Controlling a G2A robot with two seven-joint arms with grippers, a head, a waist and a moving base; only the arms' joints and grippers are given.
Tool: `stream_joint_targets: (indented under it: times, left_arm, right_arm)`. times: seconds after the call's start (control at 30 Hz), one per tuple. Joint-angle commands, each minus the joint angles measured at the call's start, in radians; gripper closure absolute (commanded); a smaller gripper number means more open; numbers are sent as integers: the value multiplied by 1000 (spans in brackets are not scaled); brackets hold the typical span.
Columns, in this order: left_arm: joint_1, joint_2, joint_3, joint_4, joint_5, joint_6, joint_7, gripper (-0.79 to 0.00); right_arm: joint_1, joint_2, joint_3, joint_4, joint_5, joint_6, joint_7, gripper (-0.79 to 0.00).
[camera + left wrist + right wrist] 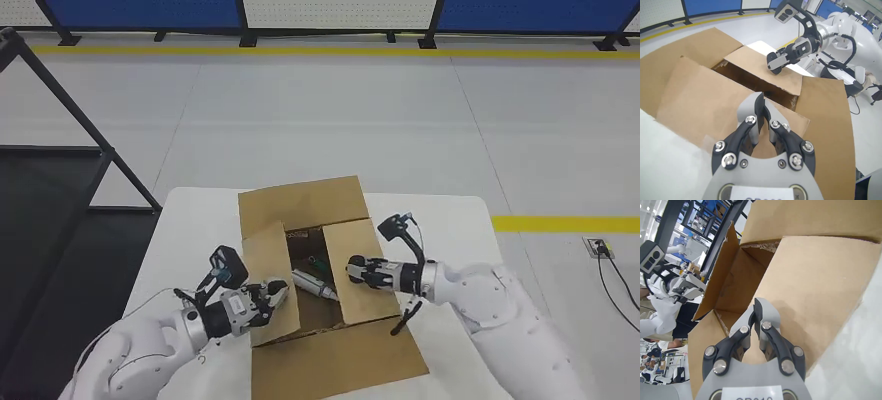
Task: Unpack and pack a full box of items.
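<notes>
1. Surroundings. The white tabletop [190, 220] carries 1 cardboard box [262, 215] at its middle. A black frame [100, 150] stands on the floor to the left of the tabletop. A floor socket [597, 247] with a cable lies to the right. A yellow line [300, 50] crosses the floor far behind, in front of blue panels [140, 12].

2. Box. The far flap [300, 205] and the near flap [340, 365] lie folded outward. The left flap [265, 255] and the right flap [350, 240] lean inward over the opening and cover most of it. Only the gap between these 2 flaps shows the inside.

3. Contents. A silver cylinder [314, 288] lies slantwise in the gap. A small dark green item sits just beyond it (too small to identify).

4. Left gripper [278, 293] [762, 102]. Its fingers are pressed together. The tips sit at the inner edge of the left flap. It cannot be told whether they touch the cardboard.

5. Right gripper [352, 270] [755, 308]. Its fingers are pressed together with nothing between them. The left wrist view shows its tips [775, 66] down against the upper face of the right flap.

6. Markings. Each gripper carries a white label [761, 193] [752, 392] at its base. The dark print on both is cut by the frame edge and cannot be read. The visible cardboard faces are plain brown.
</notes>
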Motion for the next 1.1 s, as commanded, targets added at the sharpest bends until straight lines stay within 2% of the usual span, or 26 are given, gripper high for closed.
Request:
stream_joint_targets:
  times: [0.0, 0.53, 1.07]
  left_arm:
    - [-29, -4, 33, 23, 0, 3, -10, 0]
    - [-157, -31, 186, 147, 2, 19, -87, 0]
    - [-190, -40, 219, 189, 2, 37, -106, 0]
  right_arm:
    - [12, -6, -26, 11, -8, 4, -6, 0]
    - [-4, -5, -49, -24, -43, 17, 9, 0]
    - [10, -6, -64, -16, -48, 32, 41, 0]
